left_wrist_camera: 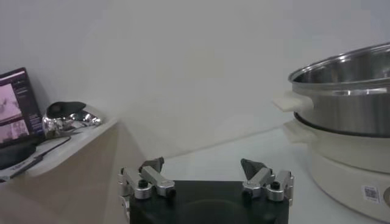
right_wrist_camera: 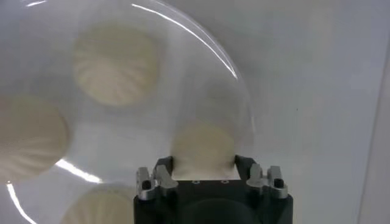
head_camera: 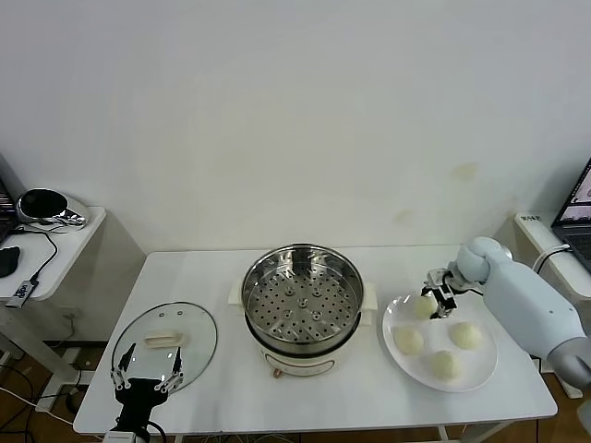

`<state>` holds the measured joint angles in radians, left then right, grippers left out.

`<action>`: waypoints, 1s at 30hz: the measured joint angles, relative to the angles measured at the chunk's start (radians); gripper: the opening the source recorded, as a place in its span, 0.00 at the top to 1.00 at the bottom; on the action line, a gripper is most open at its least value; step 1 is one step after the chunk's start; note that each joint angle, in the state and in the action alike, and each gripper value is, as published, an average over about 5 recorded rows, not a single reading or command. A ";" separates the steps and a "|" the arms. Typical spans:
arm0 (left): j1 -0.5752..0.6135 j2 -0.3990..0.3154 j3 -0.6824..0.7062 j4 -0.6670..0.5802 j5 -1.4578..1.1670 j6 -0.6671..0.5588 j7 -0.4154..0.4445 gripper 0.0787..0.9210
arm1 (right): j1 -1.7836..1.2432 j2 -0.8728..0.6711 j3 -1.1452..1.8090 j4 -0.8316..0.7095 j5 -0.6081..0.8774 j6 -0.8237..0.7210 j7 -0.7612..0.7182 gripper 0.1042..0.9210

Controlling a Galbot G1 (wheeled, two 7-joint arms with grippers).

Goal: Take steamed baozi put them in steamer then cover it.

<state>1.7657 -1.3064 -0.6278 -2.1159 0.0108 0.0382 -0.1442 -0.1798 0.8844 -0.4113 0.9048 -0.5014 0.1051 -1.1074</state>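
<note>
Our right gripper (right_wrist_camera: 204, 167) closing around the first baozi

Its jaws straddle one cream-white pleated bun (right_wrist_camera: 203, 147) on the flat white plate (head_camera: 485, 367), pads touching both flanks, though we cannot tell whether the squeeze is firm. Three buns lie alongside. Next we judge: lift, carry to the shiny perforated steel steamer (head_camera: 302, 296), mid-table. Our left gripper (head_camera: 146, 380) waits open near the glass lid (head_camera: 197, 335).

Pretty even, soft indoor light in the head view, bright white wall, only faint shadows under the steamer (head_camera: 302, 300). Steel rim catches some glare. Right wrist view is blurry up close: the plate (right_wrist_camera: 231, 73) edge shows curved white reflections, buns look soft. Left wrist view is hazy, dim at the bottom.
</note>
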 measured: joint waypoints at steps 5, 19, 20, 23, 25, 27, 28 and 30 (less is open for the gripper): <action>0.003 -0.001 0.001 -0.006 0.002 -0.002 0.000 0.12 | 0.006 -0.009 -0.009 0.018 0.012 -0.004 -0.001 0.40; 0.000 0.006 0.006 -0.008 -0.010 -0.004 0.002 0.12 | 0.244 -0.139 -0.190 0.209 0.239 -0.040 -0.073 0.40; -0.001 0.008 0.007 -0.008 -0.012 -0.004 0.002 0.12 | 0.279 -0.143 -0.212 0.218 0.261 -0.039 -0.079 0.40; -0.004 0.014 0.009 -0.008 -0.018 -0.008 0.003 0.12 | 0.387 -0.143 -0.279 0.239 0.324 -0.035 -0.088 0.40; -0.006 0.018 0.008 -0.007 -0.022 -0.010 0.003 0.12 | 0.456 -0.134 -0.323 0.250 0.365 -0.030 -0.090 0.40; -0.007 0.021 0.005 -0.005 -0.027 -0.012 0.002 0.12 | 0.516 -0.117 -0.366 0.262 0.405 -0.023 -0.089 0.40; -0.008 0.022 0.004 -0.003 -0.029 -0.014 0.002 0.12 | 0.541 -0.107 -0.385 0.269 0.423 -0.019 -0.086 0.40; -0.008 0.024 -0.001 -0.001 -0.034 -0.017 0.002 0.12 | 0.583 -0.083 -0.424 0.282 0.455 -0.010 -0.079 0.39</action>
<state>1.7579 -1.2828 -0.6284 -2.1167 -0.0230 0.0211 -0.1425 0.4034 0.8009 -0.8349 1.1866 -0.0465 0.0951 -1.1861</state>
